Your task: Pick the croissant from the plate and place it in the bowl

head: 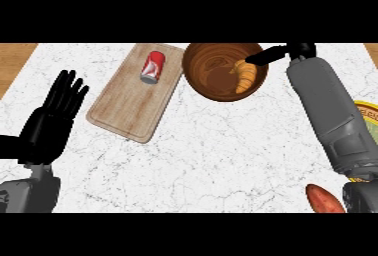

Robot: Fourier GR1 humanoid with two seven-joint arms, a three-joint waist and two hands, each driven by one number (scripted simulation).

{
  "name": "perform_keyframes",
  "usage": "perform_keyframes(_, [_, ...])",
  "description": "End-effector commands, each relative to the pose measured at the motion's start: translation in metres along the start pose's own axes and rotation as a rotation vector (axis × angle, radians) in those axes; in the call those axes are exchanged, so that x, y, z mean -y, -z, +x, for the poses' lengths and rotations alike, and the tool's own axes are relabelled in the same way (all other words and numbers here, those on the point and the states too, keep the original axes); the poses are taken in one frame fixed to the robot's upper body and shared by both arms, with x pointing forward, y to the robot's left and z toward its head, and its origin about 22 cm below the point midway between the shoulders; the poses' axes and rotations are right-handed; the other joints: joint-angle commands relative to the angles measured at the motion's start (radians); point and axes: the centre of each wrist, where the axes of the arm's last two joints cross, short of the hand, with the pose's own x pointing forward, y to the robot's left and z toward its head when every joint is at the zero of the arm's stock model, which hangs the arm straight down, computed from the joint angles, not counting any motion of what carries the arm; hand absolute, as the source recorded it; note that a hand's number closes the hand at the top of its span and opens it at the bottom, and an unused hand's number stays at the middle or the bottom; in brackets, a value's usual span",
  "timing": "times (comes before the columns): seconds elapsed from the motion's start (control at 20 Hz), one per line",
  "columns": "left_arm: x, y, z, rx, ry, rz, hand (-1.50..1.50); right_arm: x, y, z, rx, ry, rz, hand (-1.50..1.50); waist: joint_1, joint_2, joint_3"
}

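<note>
The left hand [55, 112] rested open by the table's [221, 150] left edge, fingers straight. A red can [153, 67] lay on a wooden cutting board [133, 100] toward the far edge. Beside it, the croissant [246, 77] lay inside the wooden bowl [210, 65], with the right hand [284, 52] at the bowl's right rim, fingers relaxed, holding nothing. A sweet potato [325, 199] lay near the plate [367, 111] at the right edge.
</note>
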Motion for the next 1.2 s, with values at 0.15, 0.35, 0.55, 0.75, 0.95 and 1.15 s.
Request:
perform_keyframes(0.15, [-0.006, 0.01, 0.011, -0.004, 0.019, 0.018, 0.0, 0.04, 0.009, -0.018, 0.03, 0.321, -0.193, -1.5, -0.023, -0.008, -0.001])
perform_keyframes(0.35, [-0.015, 0.006, 0.007, -0.005, 0.008, 0.035, 0.0, 0.057, 0.009, -0.046, -0.009, 0.336, -0.259, -1.5, -0.029, -0.013, -0.002])
perform_keyframes(0.55, [-0.01, -0.007, 0.007, -0.034, 0.016, 0.051, 0.0, 0.094, 0.007, -0.073, -0.049, 0.378, -0.265, -1.5, -0.057, -0.028, -0.003])
perform_keyframes(0.75, [-0.008, -0.011, -0.004, -0.032, 0.002, 0.061, 0.0, 0.125, -0.01, -0.127, -0.044, 0.395, -0.27, -1.5, -0.064, -0.03, -0.003])
perform_keyframes(0.95, [-0.016, -0.016, 0.009, -0.024, 0.019, 0.068, 0.0, 0.16, -0.02, -0.145, -0.057, 0.364, -0.226, -1.5, -0.066, -0.033, -0.003])
perform_keyframes(1.15, [-0.019, -0.018, 0.014, -0.034, 0.02, 0.069, 0.0, 0.182, -0.048, -0.196, -0.057, 0.38, -0.19, -1.5, -0.065, -0.032, -0.003])
